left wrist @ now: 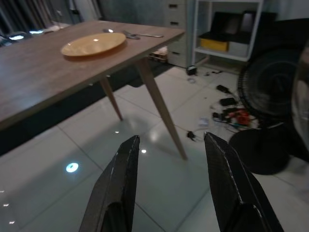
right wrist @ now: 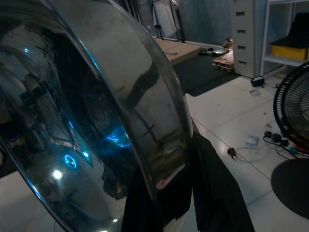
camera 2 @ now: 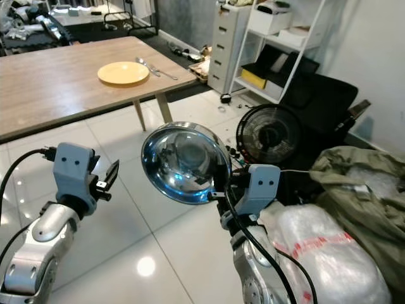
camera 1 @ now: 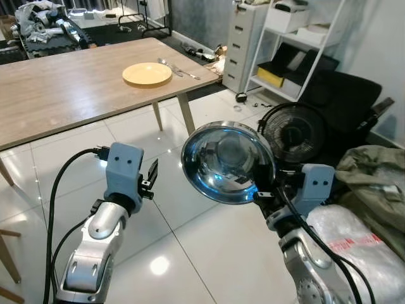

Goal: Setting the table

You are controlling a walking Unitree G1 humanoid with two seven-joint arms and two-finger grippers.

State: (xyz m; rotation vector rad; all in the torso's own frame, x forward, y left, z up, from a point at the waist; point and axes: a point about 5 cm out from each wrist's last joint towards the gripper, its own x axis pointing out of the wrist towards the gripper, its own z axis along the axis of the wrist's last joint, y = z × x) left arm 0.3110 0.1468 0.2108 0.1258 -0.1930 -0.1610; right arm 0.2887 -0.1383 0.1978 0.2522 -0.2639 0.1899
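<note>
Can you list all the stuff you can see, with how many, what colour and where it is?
Table: one, brown wood, far left.
Plate: one, yellow, on the table near its corner.
Cutlery: silver, on the table beside the plate; count unclear.
Bowl: one, shiny steel, held up on its edge, off the table.
Fan: one, black, on the floor at right.
Drawer unit: one, grey, behind the table.
Shelf: one, white, by the drawers.
Left end effector: black fingers, open, empty.
Right end effector: black fingers, gripping the bowl's rim.
</note>
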